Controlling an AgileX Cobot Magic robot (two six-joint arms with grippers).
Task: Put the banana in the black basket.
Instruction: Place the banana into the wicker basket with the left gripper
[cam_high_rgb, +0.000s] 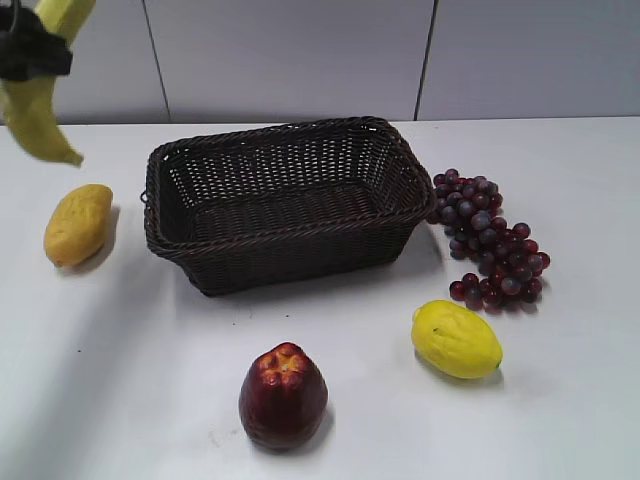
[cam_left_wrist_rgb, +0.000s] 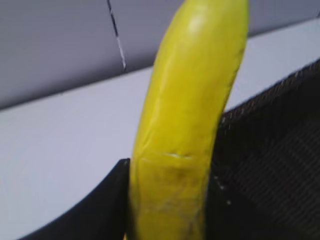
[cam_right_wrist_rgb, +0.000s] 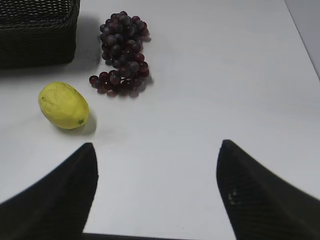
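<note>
My left gripper (cam_high_rgb: 30, 50) is shut on the yellow banana (cam_high_rgb: 38, 120) and holds it in the air at the far left, above and to the left of the black basket (cam_high_rgb: 285, 205). In the left wrist view the banana (cam_left_wrist_rgb: 192, 115) fills the middle between the jaws (cam_left_wrist_rgb: 170, 200), and the basket's weave (cam_left_wrist_rgb: 280, 150) shows to the right. The basket stands empty in the middle of the white table. My right gripper (cam_right_wrist_rgb: 156, 150) is open and empty above bare table; it does not show in the exterior view.
An orange-yellow mango-like fruit (cam_high_rgb: 78, 225) lies left of the basket. Purple grapes (cam_high_rgb: 490, 240) lie to its right, and they show in the right wrist view (cam_right_wrist_rgb: 122, 52). A yellow lemon-like fruit (cam_high_rgb: 455, 340) and a dark red fruit (cam_high_rgb: 283, 395) lie in front.
</note>
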